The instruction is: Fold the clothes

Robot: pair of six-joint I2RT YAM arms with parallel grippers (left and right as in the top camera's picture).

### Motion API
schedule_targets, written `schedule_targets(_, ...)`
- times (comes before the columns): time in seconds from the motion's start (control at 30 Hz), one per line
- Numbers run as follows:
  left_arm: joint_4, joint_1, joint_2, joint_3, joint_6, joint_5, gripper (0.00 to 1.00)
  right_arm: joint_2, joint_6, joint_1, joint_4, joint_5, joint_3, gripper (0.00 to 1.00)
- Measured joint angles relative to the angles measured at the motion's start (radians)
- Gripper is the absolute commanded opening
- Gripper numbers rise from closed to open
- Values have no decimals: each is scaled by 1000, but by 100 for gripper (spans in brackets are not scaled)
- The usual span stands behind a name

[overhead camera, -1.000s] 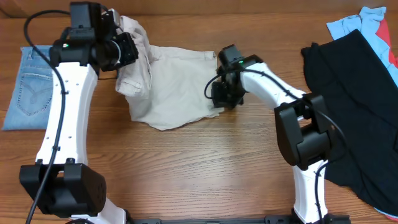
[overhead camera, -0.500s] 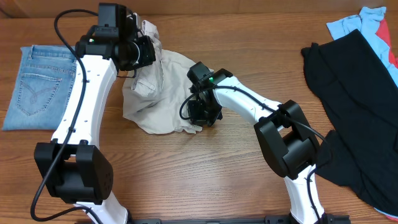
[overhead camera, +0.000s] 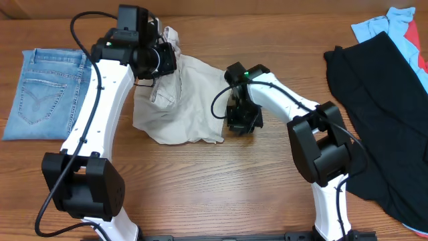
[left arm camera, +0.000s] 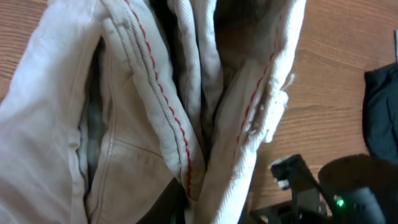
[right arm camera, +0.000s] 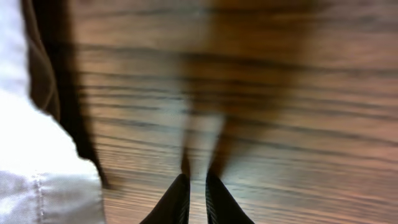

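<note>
- Beige shorts lay on the wooden table, left of centre and towards the far side, between the two arms.
- Judging by the crumpled heap, the step in hand was spreading the garment flat before any fold. Doing it well would mean the left arm lowering its bunch without twisting it. The right arm would then grip the near right hem and draw it outward until the wrinkles went.
- Left gripper was clamped on a bunched part at the far end of the shorts, holding it raised off the wood.
- Right gripper hung low over bare wood just beside the right edge of the shorts, its fingers almost together and holding nothing.
- Close up, the cloth fell in deep folds, with thick seams stitched in red and one frayed edge.
</note>
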Motion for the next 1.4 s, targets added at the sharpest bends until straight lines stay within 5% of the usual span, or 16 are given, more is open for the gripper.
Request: schedule_targets(1.4,-12,-248,50,0,-51,-62,21,-4,-65,-51,5,-63,-9,20)
